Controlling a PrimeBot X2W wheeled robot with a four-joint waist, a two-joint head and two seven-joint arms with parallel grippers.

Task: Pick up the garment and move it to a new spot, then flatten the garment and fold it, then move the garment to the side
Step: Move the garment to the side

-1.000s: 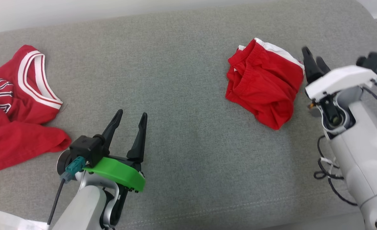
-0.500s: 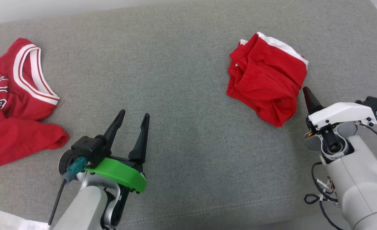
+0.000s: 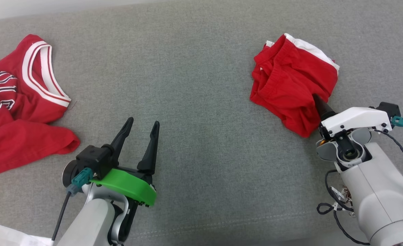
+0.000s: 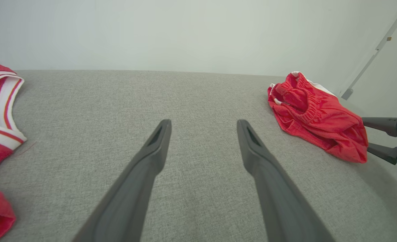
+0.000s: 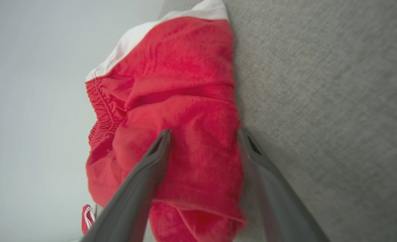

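Right gripper point(image 5: 203, 133), jaws wide, at red shorts' point(image 5: 171, 84) edge

Grey cushion point(image 3: 194, 102), seen from your robot's head | your right gripper point(image 3: 319, 106) sets a dark finger against the near edge of the crumpled red shorts point(image 3: 292, 85), right of centre | your left gripper point(image 3: 142, 122) hovers over bare fabric at lower left, fingers spread | a red jersey point(image 3: 20, 112) with a white-striped collar sprawls far left, well apart from the shorts.
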